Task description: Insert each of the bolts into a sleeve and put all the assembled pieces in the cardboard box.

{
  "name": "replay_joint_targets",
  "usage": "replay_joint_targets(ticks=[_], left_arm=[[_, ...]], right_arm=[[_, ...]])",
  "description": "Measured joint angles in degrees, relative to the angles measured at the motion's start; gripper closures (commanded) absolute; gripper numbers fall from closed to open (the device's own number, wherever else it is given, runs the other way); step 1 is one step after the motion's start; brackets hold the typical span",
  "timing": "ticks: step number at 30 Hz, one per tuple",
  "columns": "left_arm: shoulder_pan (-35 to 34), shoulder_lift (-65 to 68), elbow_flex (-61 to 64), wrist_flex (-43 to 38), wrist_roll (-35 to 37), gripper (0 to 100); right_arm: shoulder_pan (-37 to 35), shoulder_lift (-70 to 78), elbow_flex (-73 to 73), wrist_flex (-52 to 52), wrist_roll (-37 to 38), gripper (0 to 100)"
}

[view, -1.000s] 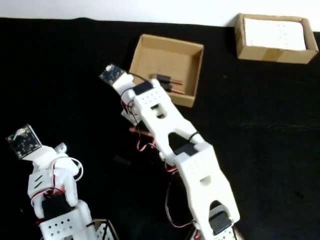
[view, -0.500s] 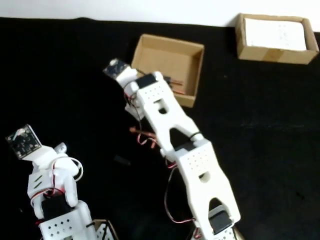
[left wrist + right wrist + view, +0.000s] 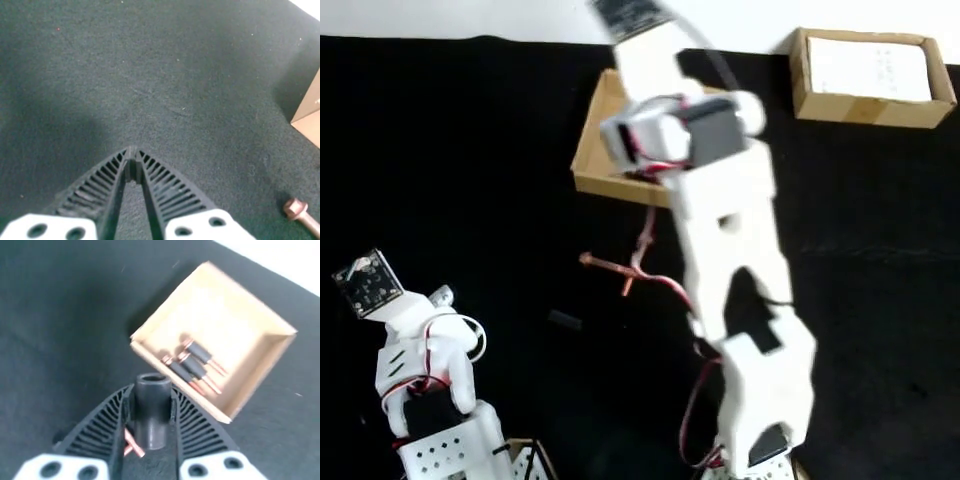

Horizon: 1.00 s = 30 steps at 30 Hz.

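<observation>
The right gripper (image 3: 151, 391) pinches a black sleeve (image 3: 151, 415) between its fingers, near the cardboard box (image 3: 240, 322) holding three assembled pieces (image 3: 192, 367). The left gripper (image 3: 131, 152), fingers pressed together, hangs over the table (image 3: 150, 75), with a bolt (image 3: 300, 212) lying nearby.

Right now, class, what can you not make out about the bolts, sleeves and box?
High view: inside of the cardboard box, covered by the right arm.
Left wrist view: the bolt, shank cut off by the edge.
Right wrist view: whether the sleeve in the right gripper holds a bolt; its bore is dark.
</observation>
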Motion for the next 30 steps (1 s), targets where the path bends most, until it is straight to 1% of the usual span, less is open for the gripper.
replay_joint_targets(ticks=[4, 9, 12, 14, 17, 20, 22, 25, 28, 30], left_arm=[[0.9, 0.0, 0.0, 0.0, 0.0, 99], [1.5, 0.0, 0.0, 0.1, 0.0, 99], [2.4, 0.0, 0.0, 1.8, 0.0, 99], [3.5, 0.0, 0.0, 2.0, 0.0, 99], [5.5, 0.0, -0.3, 2.0, 0.0, 99], [9.3, 0.0, -3.4, 2.9, 0.0, 99], [13.0, 0.0, -7.8, 5.1, -0.1, 99], [20.4, 1.1, -16.0, 10.0, -0.1, 99], [26.9, 8.1, -25.0, 13.0, -0.1, 99], [29.5, 15.5, -31.6, 14.2, -0.1, 99]], right_arm=[[0.6, -13.8, 9.8, 0.1, -0.7, 99.1], [0.8, -33.5, 28.7, 0.1, -0.7, 99.1], [3.0, -45.5, 41.0, 0.1, -0.7, 99.1], [5.9, -52.9, 48.7, 0.1, -1.1, 99.1], [12.7, -63.2, 59.6, -0.4, -3.3, 99.1], [20.8, -72.5, 69.5, -2.7, -4.3, 99.1], [26.5, -78.4, 76.1, -5.5, -4.3, 99.1], [34.5, -87.5, 86.7, -11.7, -4.7, 99.1], [42.8, -96.3, 97.0, -20.0, -4.7, 99.1], [47.6, -102.2, 103.3, -25.2, -4.7, 99.1]])
